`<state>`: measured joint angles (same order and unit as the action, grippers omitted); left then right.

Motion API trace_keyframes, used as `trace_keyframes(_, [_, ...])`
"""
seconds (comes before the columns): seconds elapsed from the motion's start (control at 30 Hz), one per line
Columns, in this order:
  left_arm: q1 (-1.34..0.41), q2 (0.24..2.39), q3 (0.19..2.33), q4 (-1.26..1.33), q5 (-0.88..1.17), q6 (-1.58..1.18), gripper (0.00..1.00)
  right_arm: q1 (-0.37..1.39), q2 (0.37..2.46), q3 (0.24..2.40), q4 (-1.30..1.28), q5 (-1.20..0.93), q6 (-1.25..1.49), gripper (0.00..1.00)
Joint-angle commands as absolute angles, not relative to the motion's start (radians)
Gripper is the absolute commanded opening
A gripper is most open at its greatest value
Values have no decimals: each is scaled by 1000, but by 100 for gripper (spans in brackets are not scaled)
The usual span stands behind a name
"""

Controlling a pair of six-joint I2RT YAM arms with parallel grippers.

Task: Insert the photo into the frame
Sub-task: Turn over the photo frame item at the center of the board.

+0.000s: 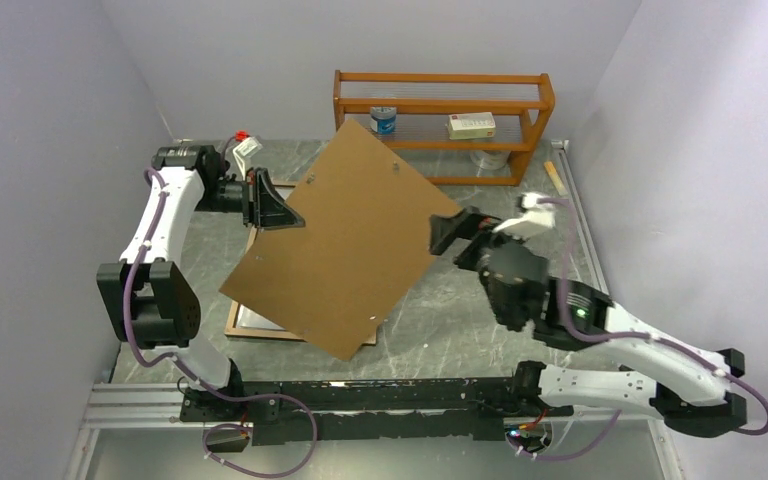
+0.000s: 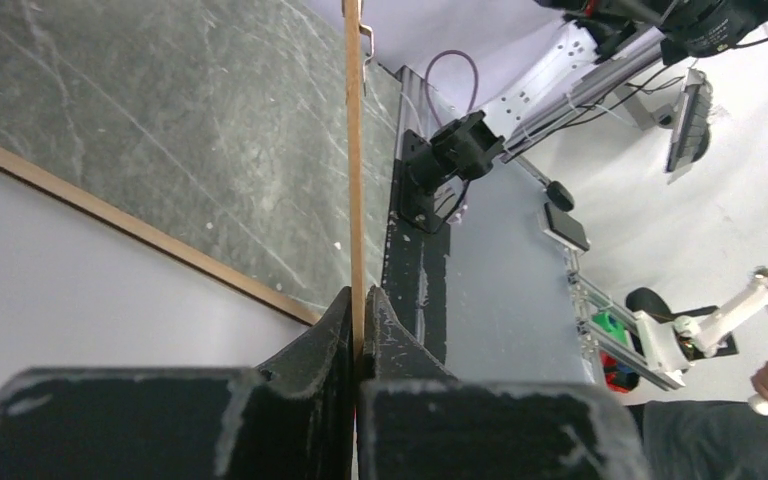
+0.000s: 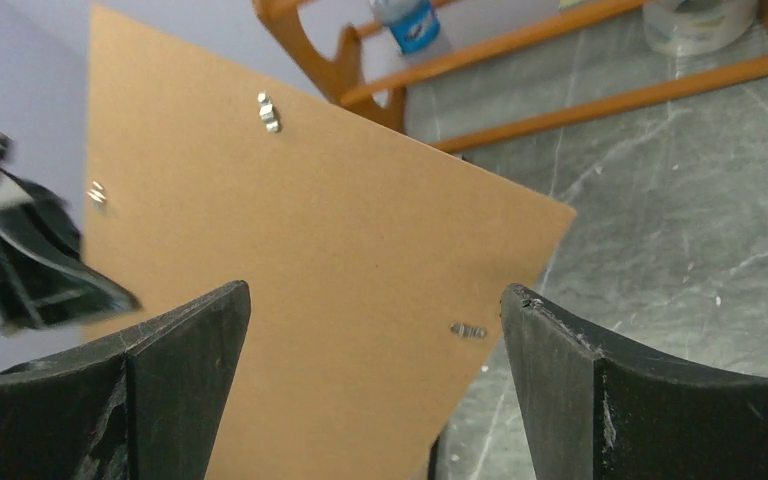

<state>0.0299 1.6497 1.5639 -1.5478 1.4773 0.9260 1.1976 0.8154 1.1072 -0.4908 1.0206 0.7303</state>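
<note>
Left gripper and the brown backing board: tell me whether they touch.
Touching. Left wrist view: the left gripper pinches the backing board by its thin edge, no gap.

White link shells, black joint housings on left arm (image 1: 157, 222) and right arm (image 1: 660, 350) — purple cables (image 1: 126, 318) looped alongside, green light (image 1: 582, 312) on right arm's black forearm block. Fingers (image 3: 175, 390) matte black, wedge-shaped, edges scuffed pale grey.

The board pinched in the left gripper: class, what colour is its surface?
The board is plain light brown, clearest in the right wrist view.
</note>
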Motion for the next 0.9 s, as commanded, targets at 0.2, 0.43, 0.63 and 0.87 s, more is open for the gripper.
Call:
trace_keyframes(0.2, [91, 1570, 1579, -1674, 1789, 908, 3, 1112, 1073, 1212, -530, 752, 723, 99])
trace_keyframes(0.43, [135, 1563, 1573, -1674, 1789, 911, 3, 1058, 1179, 1292, -557, 553, 796, 99])
trace_keyframes(0.63, [189, 1561, 1582, -1673, 1789, 897, 3, 1019, 1335, 1436, -701, 458, 817, 98])
trace_keyframes(0.87, [251, 1546, 1606, -1671, 1789, 873, 3, 915, 1340, 1333, -700, 331, 964, 98])
